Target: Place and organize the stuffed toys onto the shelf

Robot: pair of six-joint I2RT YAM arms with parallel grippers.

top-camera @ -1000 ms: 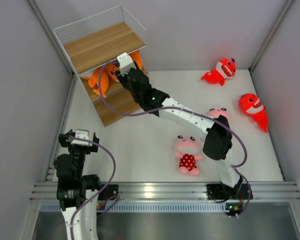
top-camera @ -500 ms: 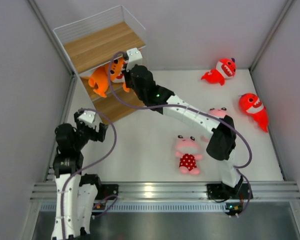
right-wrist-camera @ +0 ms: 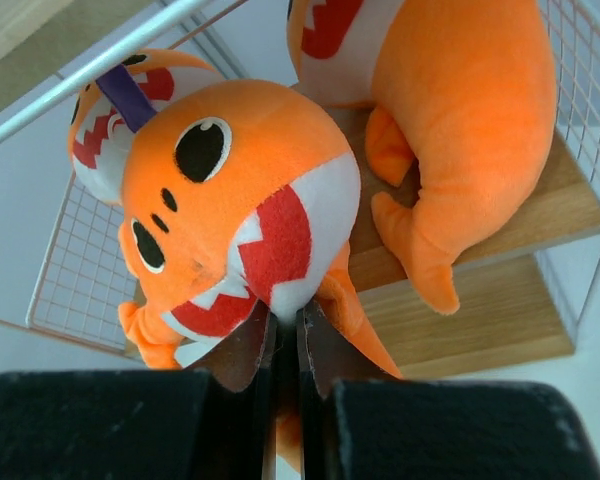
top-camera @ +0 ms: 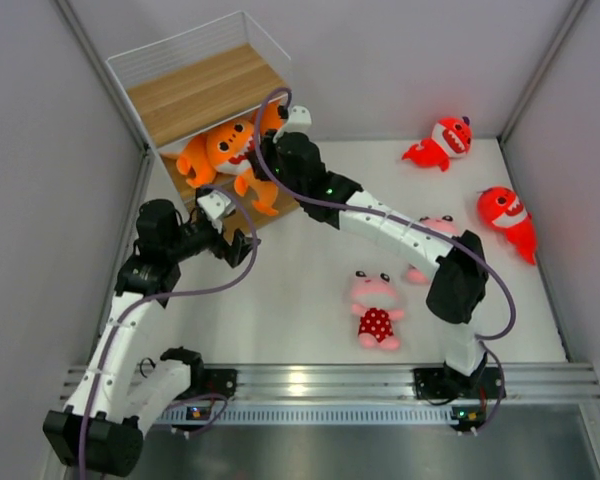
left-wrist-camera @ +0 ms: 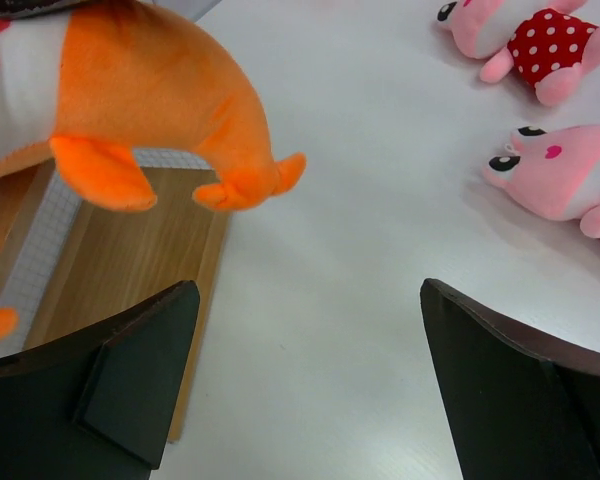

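Note:
My right gripper (right-wrist-camera: 283, 318) is shut on the mouth of an orange shark (right-wrist-camera: 230, 190) and holds it in front of the shelf (top-camera: 195, 90) at the far left. In the top view this gripper (top-camera: 260, 155) and shark (top-camera: 232, 148) sit at the shelf's middle tier. A second orange shark (right-wrist-camera: 460, 90) lies on a board, and a third (right-wrist-camera: 95, 140) is behind the held one. My left gripper (top-camera: 242, 247) is open and empty beside the bottom board (left-wrist-camera: 130, 250), under the held shark's tail (left-wrist-camera: 150, 100).
Two red sharks (top-camera: 442, 140) (top-camera: 505, 215) lie at the far right. One pink animal in a polka-dot dress (top-camera: 377, 310) lies mid-table; another (top-camera: 432, 228) is partly hidden under the right arm. Grey walls close in both sides.
My right gripper has stayed at the shelf and closed on the orange shark. My left arm has reached forward from its base to the shelf's bottom board.

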